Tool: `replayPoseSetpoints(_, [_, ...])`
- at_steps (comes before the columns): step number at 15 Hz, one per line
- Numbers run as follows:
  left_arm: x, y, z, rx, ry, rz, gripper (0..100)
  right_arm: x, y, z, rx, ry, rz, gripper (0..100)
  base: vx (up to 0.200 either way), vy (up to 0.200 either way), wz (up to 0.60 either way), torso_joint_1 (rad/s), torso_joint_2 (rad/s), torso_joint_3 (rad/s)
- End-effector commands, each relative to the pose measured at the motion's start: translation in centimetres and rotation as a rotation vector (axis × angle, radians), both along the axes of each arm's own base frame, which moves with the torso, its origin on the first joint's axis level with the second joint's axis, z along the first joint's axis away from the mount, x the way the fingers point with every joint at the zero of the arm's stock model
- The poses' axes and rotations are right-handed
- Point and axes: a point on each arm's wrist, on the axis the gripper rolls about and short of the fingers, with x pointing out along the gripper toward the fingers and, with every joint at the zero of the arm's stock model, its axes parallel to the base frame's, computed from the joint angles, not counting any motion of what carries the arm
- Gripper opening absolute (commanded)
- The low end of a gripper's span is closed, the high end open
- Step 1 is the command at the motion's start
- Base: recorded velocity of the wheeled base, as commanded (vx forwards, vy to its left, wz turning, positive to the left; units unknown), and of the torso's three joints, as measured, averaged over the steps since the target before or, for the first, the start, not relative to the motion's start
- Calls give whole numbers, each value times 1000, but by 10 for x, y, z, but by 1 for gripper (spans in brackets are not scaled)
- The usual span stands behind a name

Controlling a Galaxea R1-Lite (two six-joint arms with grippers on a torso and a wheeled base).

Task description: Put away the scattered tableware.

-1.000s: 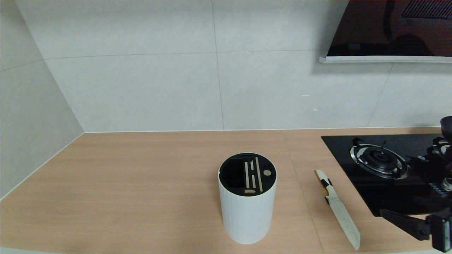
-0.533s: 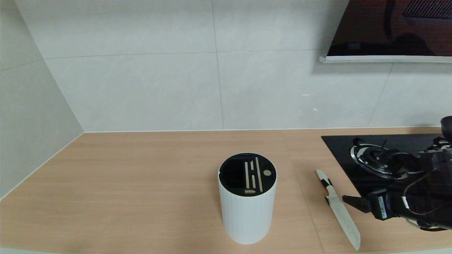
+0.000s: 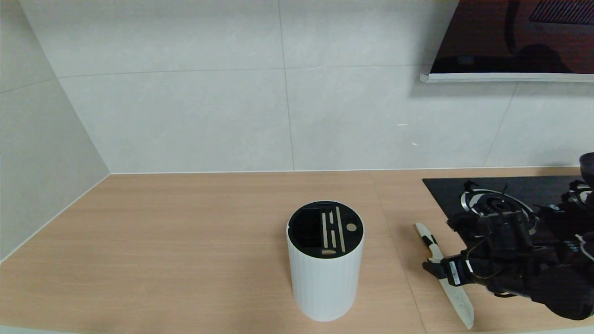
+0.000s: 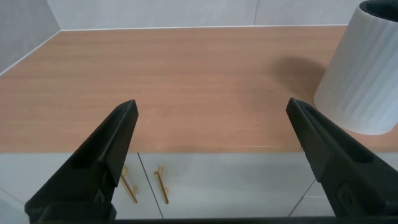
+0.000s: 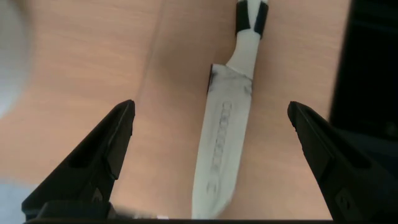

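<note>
White-bladed knife lies flat on the wooden desk, lower right of frame, beside the hob. Right end effector is spread wide above it, holding nothing. Left end effector is wide too, empty. Knife looks light, stiff, slick and sharp; take the banded handle, not the blade.

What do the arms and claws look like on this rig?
Both are matte black: the left claw and right claw each have two flat, wedge-shaped fingers tapering to blunt tips. The right arm is bulky and black, with a thin cable looped near the wrist and a small white label there.
</note>
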Motion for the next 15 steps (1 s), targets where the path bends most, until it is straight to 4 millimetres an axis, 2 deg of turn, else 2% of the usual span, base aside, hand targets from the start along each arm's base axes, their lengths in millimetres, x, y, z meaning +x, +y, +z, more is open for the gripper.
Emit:
replayPoseSetpoints(1, [0,0,0,0,1,-1,100,11,3,-32,-23,74,-7,100,0,0,0,0,0,0])
replayPoseSetpoints(7, [0,0,0,0,1,1,100,25,-5,-41,-29,46,-65,100,0,0,0,0,0,0])
replayPoseSetpoints(15, [0,0,0,0,1,1,100,27,-6,-45,-31,41,-71,100,0,0,0,0,0,0])
